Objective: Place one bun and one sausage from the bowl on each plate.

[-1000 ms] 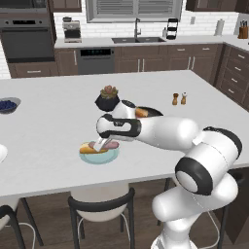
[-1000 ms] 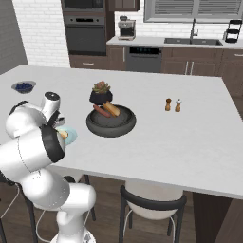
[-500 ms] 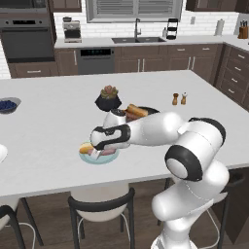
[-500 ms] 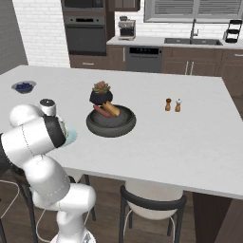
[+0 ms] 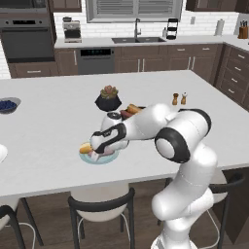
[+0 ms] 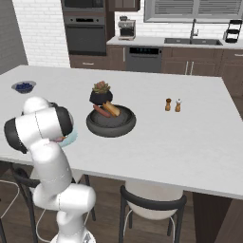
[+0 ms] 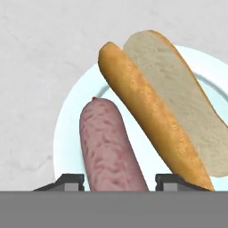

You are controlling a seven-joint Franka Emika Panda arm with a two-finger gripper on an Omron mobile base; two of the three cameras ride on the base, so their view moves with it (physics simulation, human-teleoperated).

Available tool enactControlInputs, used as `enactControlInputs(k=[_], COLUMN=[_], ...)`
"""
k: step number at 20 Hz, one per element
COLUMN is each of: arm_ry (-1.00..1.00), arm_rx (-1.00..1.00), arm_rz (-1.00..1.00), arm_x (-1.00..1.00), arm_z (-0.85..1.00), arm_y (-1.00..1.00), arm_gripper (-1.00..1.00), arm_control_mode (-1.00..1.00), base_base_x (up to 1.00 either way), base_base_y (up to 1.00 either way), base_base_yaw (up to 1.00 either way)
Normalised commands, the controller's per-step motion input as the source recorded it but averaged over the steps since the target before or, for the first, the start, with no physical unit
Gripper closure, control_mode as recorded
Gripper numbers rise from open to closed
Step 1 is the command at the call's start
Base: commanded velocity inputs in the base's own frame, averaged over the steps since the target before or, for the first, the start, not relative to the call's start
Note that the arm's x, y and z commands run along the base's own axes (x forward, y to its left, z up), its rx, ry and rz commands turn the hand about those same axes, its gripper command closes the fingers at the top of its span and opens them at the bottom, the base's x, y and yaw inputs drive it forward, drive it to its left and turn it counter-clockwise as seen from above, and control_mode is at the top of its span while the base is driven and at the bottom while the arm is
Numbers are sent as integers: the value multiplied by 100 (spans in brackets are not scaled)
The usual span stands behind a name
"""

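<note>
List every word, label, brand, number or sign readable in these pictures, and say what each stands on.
None can be read.
Dishwasher: a faint lit strip on its control panel, too small and blurred to read.
Plate, sausage, bun, bowl, pot, two shakers: no print on any of them.

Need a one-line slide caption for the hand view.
Gripper straddling a pink sausage lying beside a split bun on the pale blue-green plate, on the white counter.
</note>
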Motion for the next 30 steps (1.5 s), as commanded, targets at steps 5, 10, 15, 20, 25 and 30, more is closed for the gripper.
enactControlInputs(k=[5, 10, 15, 20, 25, 30], arm_ry=[-8, -11, -6, -2, 3, 15], arm_rx=[1, 2, 0, 0, -5, -3], arm_rz=[0, 0, -18, -35, -38, -42], arm_x=[5, 0, -15, -3, 34, 88], arm_z=[-2, 65, 100, 100, 85, 3], arm_y=[0, 0, -48, -100, -100, -100], arm_gripper=[-100, -100, -100, -100, -100, -100], arm_control_mode=[-100, -100, -100, -100, -100, -100], base_base_x=[0, 0, 0, 0, 0, 0], base_base_y=[0, 0, 0, 0, 0, 0], base_base_yaw=[0, 0, 0, 0, 0, 0])
